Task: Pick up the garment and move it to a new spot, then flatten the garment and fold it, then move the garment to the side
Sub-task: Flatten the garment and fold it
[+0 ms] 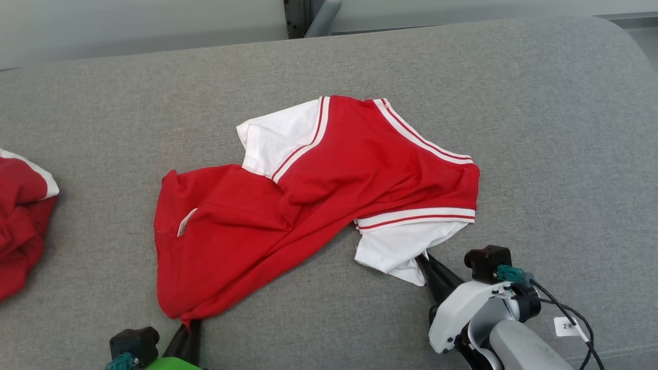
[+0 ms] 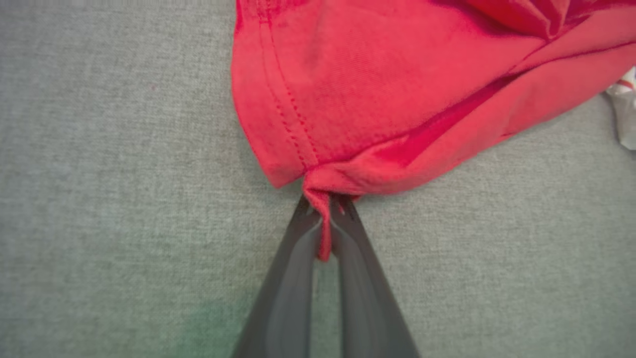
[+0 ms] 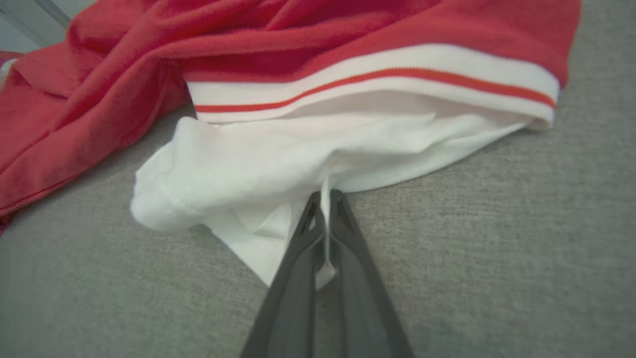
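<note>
We see a grey upholstered surface that carries all things. On it lies the garment, a red shirt with white sleeves and striped bands, crumpled and not flat. It spreads beyond the tips of both jaws and reaches from the left jaws to the right jaws.

The head view gives us the whole shirt, and also a second red cloth well apart from the left jaws on their outer side. The wrist views give the grips from close.

In the left wrist view our left jaws are closed on the garment. Their dark fingers pinch the red hem corner, and a thin strip of red cloth runs down between them. The stitched hem rises just beyond the tips.

In the right wrist view our right jaws are also closed on the garment. Their fingers pinch a thin fold of the white sleeve. The striped band lies further beyond the tips.

A small white label sits on the red cloth, beyond the left jaws.
</note>
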Available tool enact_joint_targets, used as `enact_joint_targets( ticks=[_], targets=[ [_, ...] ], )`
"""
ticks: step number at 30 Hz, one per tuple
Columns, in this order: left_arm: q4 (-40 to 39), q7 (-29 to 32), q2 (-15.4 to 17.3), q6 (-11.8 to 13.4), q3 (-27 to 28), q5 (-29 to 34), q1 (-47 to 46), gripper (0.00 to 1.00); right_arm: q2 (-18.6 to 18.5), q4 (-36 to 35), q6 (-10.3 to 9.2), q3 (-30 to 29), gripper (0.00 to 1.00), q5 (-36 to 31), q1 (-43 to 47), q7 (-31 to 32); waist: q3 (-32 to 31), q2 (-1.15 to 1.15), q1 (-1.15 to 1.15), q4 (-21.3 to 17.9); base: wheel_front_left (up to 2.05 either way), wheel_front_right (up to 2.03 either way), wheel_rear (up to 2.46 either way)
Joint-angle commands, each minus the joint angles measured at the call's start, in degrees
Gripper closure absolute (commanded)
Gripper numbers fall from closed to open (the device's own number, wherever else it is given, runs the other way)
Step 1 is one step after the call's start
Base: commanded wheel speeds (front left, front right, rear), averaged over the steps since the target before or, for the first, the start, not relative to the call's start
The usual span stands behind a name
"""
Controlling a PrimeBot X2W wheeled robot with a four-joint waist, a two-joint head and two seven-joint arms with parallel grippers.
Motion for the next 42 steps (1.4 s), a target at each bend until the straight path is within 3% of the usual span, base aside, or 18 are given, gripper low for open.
enact_joint_targets(
  ticks=[1,6,15,20,24,30,34,38,42],
  targets=[
    [-1.22,0.8,0.68,-0.5,-0.42,-0.28,-1.12,1.0,-1.13,-1.52,-0.1,0.12,1.0,1.95,1.66,0.5,-0.15,0.0,0.0,-0.32,0.0,0.0,0.0],
    [-7.86,3.68,2.33,-1.18,-1.39,-1.65,-1.64,1.0,-4.34,-10.43,-0.09,-1.34,1.0,7.33,2.25,1.21,-0.04,0.0,0.0,-0.64,0.0,0.0,0.0],
    [-29.53,14.6,7.58,-1.26,-1.36,-3.28,-3.88,1.0,-11.84,-34.61,-0.07,-9.83,1.0,14.38,3.49,8.0,0.99,0.0,0.0,-2.24,0.0,0.0,0.0],
    [-38.36,21.92,10.97,-1.49,-0.56,-4.85,-9.67,1.0,-13.39,-44.61,-0.07,-16.29,1.0,16.56,0.92,13.67,2.45,0.0,0.0,-2.53,0.0,0.0,0.0],
    [-40.13,29.0,14.91,-1.86,-0.5,-7.49,-19.36,1.0,-14.39,-48.0,-0.06,-21.78,1.0,15.76,-4.59,19.75,5.12,0.0,0.0,-2.36,0.0,0.0,0.0],
    [-34.11,40.17,20.49,-2.26,-2.73,-13.24,-41.66,1.0,-14.19,-46.62,-0.06,-27.92,1.0,15.76,-19.59,30.12,11.93,0.0,0.0,-1.64,0.0,0.0,0.0],
    [-25.62,44.25,20.39,-2.26,-5.03,-14.81,-58.01,1.0,-14.65,-41.58,-0.06,-30.0,1.0,13.31,-32.45,35.13,17.0,0.0,0.0,-1.1,0.0,0.0,0.0],
    [-15.3,44.18,19.57,-2.29,-7.33,-12.23,-72.39,1.0,-15.62,-34.11,-0.06,-29.49,1.0,8.86,-45.23,37.86,21.67,0.0,0.0,-0.39,0.0,0.0,0.0],
    [-1.84,37.87,17.97,-2.1,-8.93,-7.31,-86.5,1.0,-14.83,-23.62,-0.07,-27.38,1.0,2.39,-59.3,34.71,25.19,0.0,0.0,0.22,0.0,0.0,0.0]
  ],
)
